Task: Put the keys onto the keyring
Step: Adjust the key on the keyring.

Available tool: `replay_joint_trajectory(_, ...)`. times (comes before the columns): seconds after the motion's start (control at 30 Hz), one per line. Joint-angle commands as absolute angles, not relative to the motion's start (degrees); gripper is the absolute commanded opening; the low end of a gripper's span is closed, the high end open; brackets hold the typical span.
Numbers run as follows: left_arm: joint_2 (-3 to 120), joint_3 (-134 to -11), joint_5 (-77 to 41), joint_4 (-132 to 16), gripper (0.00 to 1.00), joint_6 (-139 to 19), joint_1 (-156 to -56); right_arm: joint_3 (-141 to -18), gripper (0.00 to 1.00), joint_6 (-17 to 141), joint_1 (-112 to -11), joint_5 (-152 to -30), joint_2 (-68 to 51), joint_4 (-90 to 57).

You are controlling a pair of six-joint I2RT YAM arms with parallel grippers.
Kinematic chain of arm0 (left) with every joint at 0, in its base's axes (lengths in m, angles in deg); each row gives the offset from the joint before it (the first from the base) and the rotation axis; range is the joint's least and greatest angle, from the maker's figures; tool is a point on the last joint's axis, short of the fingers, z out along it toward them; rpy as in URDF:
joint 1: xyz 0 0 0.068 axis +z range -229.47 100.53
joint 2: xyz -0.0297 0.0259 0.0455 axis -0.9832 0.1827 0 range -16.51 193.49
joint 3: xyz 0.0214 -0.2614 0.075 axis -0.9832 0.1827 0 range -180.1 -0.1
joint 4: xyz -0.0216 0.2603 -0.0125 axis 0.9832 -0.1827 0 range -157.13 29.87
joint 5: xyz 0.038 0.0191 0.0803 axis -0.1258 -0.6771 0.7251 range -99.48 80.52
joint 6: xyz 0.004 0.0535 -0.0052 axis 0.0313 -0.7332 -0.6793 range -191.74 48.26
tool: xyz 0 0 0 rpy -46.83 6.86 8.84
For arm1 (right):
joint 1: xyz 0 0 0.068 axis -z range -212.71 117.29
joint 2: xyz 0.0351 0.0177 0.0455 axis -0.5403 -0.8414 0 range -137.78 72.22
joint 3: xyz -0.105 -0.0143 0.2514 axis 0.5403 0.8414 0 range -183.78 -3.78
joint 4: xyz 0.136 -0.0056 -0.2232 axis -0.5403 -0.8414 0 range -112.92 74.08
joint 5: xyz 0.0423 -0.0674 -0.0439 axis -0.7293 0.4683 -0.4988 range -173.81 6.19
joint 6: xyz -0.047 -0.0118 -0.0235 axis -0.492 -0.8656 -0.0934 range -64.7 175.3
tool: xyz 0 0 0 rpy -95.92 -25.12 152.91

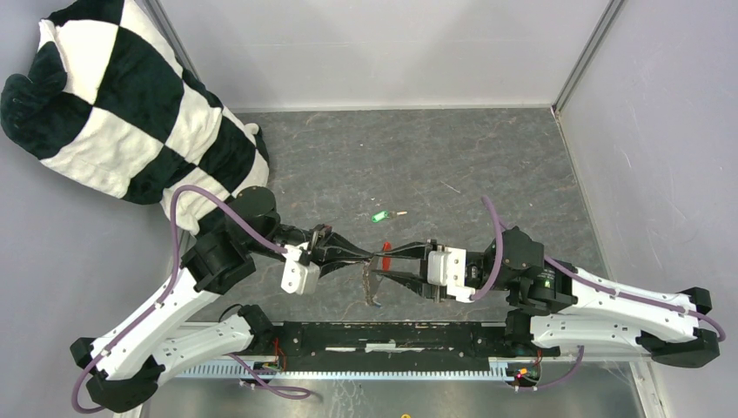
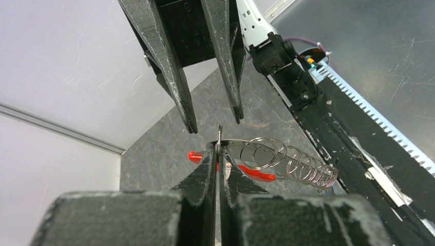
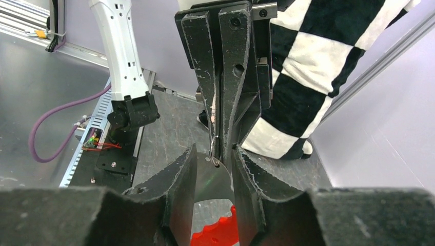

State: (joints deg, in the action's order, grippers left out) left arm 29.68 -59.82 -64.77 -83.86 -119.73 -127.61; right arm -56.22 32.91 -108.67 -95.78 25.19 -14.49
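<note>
Keyring [image 1: 380, 264] pinched mid-table by left gripper [image 2: 219, 154]

Low in the top view, a black rail [image 1: 383, 335] joins both arm bases. Just above it, at frame centre, the two grippers meet tip to tip over the table [image 1: 487, 165]. The left gripper's fingers are pressed together on the thin ring [image 2: 219, 134], which stands edge-on between them. The red tag [image 2: 256, 173] and a coiled wire chain [image 2: 302, 169] trail from that ring toward the right of the left wrist view. In the top view the chain droops toward the rail. The right gripper [image 3: 214, 152] faces the left one with fingers spread, one tip on each side of the ring; whether they touch it cannot be told. Further up, slightly right of centre, the green key [image 1: 378, 217] lies on the table, well apart from the grippers. A black-and-white checked cushion [image 1: 130, 104] fills the upper left corner.
</note>
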Motion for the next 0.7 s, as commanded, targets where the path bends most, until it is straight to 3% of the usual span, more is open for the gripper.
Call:
replay_joint_trajectory(0.0,29.5,-62.8,-63.7,-84.4,0.02,-125.4,-127.9,-58.4,0.36,32.0,-108.7,-94.7,25.8,-15.6)
replay_joint_trajectory(0.2,29.7,-63.6,-63.2,-84.4,0.02,-123.7,-127.9,-58.7,0.33,31.3,-108.6,-94.2,24.3,-15.7)
replay_joint_trajectory(0.5,29.5,-62.7,-64.5,-84.5,0.02,-120.4,-127.9,-57.3,0.03,32.8,-108.6,-91.6,24.9,-11.2)
replay_joint_trajectory(0.57,29.5,-62.5,-64.6,-84.5,0.02,-119.0,-127.9,-57.9,0.01,33.3,-108.7,-91.1,24.7,-12.4)
replay_joint_trajectory(0.67,29.6,-62.1,-63.8,-84.6,0.14,-117.2,-127.9,-59.3,0.01,34.0,-108.6,-89.9,24.4,-15.6)
